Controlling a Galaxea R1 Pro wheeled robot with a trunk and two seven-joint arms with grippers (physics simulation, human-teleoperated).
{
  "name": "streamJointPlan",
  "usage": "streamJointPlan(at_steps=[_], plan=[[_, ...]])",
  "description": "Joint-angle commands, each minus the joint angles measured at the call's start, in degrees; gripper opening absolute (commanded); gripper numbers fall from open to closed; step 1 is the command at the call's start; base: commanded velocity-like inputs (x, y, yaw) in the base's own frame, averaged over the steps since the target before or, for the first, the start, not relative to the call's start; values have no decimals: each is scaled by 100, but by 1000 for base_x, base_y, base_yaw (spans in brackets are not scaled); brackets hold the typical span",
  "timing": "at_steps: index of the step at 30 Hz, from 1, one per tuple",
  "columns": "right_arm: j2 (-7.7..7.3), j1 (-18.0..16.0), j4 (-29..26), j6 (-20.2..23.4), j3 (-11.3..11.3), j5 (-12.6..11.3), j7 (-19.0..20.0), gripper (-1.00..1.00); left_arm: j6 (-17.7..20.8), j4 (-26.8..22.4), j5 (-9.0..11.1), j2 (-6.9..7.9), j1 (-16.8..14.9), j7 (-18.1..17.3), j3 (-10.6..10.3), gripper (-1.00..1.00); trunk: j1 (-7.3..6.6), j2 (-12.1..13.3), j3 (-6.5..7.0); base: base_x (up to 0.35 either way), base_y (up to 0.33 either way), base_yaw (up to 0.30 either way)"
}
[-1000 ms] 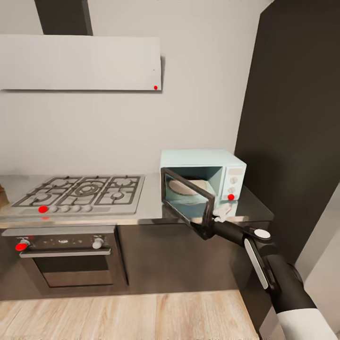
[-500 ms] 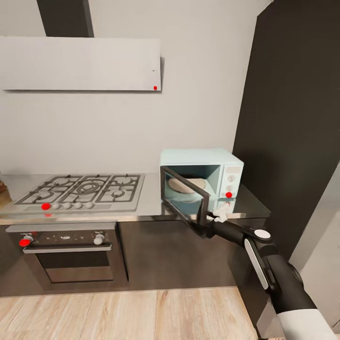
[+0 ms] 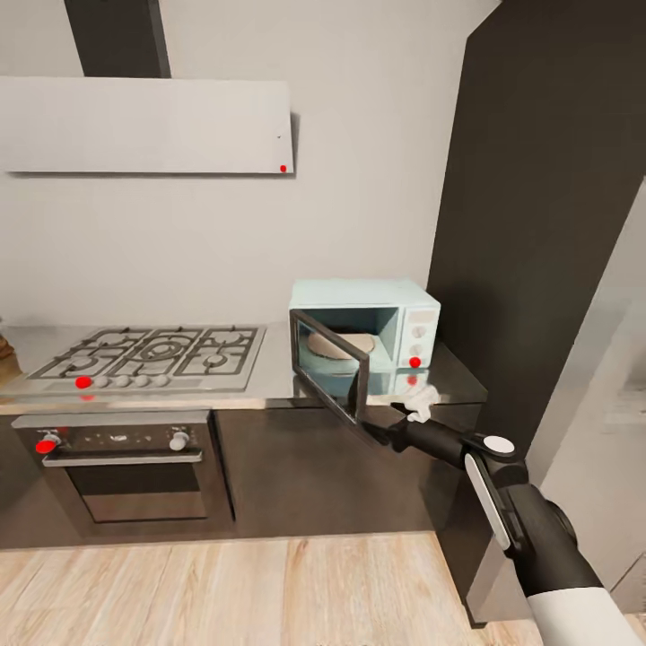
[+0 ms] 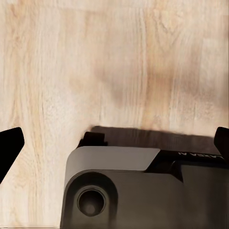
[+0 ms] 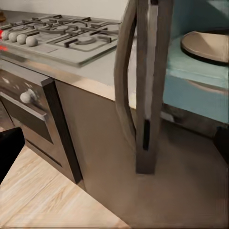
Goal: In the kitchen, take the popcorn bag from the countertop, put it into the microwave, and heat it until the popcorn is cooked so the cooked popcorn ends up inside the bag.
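Reaching forward from the robot's right side, the right hand [image 3: 388, 433] sits at the lower outer edge of the microwave door [image 3: 334, 375], which stands swung open toward the room. Whether its fingers clasp the door edge cannot be told. In the right wrist view the door's edge [image 5: 143, 86] rises directly ahead of the hand, between its dark fingertips [image 5: 9, 150]. The microwave [image 3: 365, 334] rests on the grey tabletop [image 3: 278, 381] just beyond the hand, a tan turntable plate [image 3: 339, 344] inside the cavity. The gas hob [image 3: 144, 357] and built-in oven [image 3: 126, 467] lie well off to the hand's left. The left hand [image 4: 114, 143] hangs spread open over the wooden floor [image 4: 114, 62], holding nothing.
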Motion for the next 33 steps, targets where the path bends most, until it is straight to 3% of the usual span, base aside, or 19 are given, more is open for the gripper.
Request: streamJointPlan(at_steps=[1, 8, 10, 11, 14, 33], plan=[[-3, -4, -6, 41, 3, -11, 6, 100, -20, 5, 2, -3, -4, 5, 30, 100, -2, -5, -7, -80, -81, 0], [-55, -29, 58, -24, -100, 42, -210, 100, -20, 5, 2, 2, -4, 5, 30, 100, -2, -5, -7, -17, -17, 0], [-50, -31, 93, -221, -227, 47, -721, 100, -19, 5, 2, 1, -4, 5, 30, 100, -2, -5, -7, -1, -1, 0], [-35, -34, 241, -431, -262, 49, -1344, 100, -19, 5, 2, 0, -4, 5, 30, 100, -2, -5, -7, 0, 0, 0], [-25, -45, 421, -543, -283, 50, -1754, 100, -20, 5, 2, 2, -4, 5, 30, 100, -2, -5, -7, 0, 0, 0], [51, -186, 589, -622, -173, 28, -1878, 100, -20, 5, 2, 7, -4, 5, 29, 100, -2, -5, -7, 72, 0, 0]])
